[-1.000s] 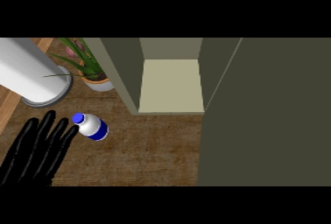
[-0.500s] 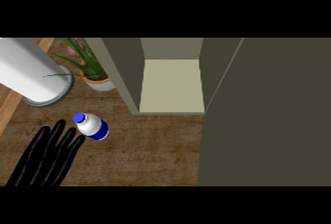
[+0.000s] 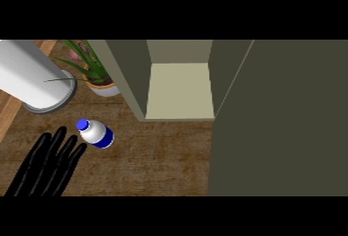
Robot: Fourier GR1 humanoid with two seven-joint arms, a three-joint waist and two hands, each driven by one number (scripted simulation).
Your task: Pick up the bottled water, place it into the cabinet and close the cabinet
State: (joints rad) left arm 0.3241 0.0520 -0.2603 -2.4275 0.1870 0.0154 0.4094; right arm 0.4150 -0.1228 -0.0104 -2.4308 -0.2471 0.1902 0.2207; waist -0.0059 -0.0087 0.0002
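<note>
The bottled water (image 3: 95, 133), white with a blue cap and a blue band, stands on the wooden counter left of centre. My left hand (image 3: 49, 163) shows at the lower left, fingers straight and spread, their tips just left of and below the bottle, not touching it. The cabinet (image 3: 178, 90) stands behind, its pale shelf exposed, with its dark door (image 3: 282, 120) swung open across the right side of the view. My right hand does not show.
A large white cylinder (image 3: 31, 78) stands at the upper left. A potted plant (image 3: 95, 76) with long green leaves sits between it and the cabinet's left wall. The counter's wooden edge (image 3: 10, 110) runs along the far left.
My left hand has shifted right and lower in the view, closer to the bottle. The bottle and the cabinet door have stayed put.
</note>
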